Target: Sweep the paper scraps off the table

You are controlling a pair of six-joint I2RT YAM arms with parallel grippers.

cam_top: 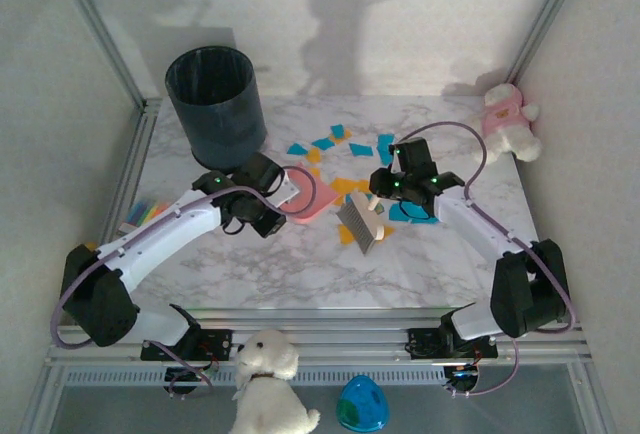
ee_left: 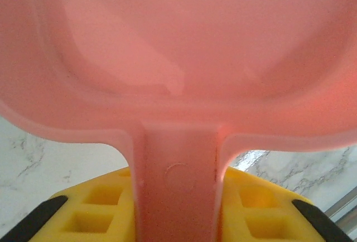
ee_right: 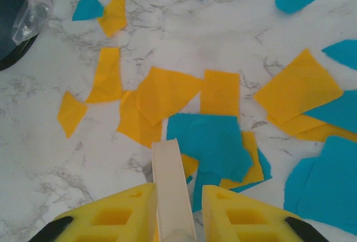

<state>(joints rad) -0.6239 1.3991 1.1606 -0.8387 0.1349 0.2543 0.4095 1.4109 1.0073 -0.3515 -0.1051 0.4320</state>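
- Table [cam_top: 300,274]: white marble top, framed by aluminium rails. It is being seen as bare veined surface in the left wrist view [ee_left: 50,153] and under the scatter in the right wrist view [ee_right: 50,164].
- Dark bin [cam_top: 215,104]: is being kept upright at the far-left corner of the table; its edge is being caught top-left by the right wrist camera [ee_right: 11,41].
- Two plush toys: a pink-and-white one [cam_top: 507,119] is being propped at the far-right edge, and a white dog [cam_top: 266,384] is being kept in front of the arm bases, beside a blue egg-shaped item [cam_top: 362,404].
- Pink dustpan [cam_top: 308,199] [ee_left: 178,58]: its handle is being clamped between the yellow pads of the left gripper [cam_top: 275,189] [ee_left: 178,208]. The pan is being pointed at the scatter.
- Brush [cam_top: 362,224]: its cream handle [ee_right: 170,180] is being pinched tight by the right gripper [cam_top: 382,206] [ee_right: 175,208], with the bristle head being held at the near edge of the scatter.
- Sticky-note pack [cam_top: 145,212]: is being left at the left rail, well apart from the scatter.
- Paper scraps [cam_top: 350,159] [ee_right: 167,91]: orange and blue pieces are being spread flat over the middle-back of the table, between bin and pink toy, many overlapping. One blue piece is being overlapped by the handle tip.
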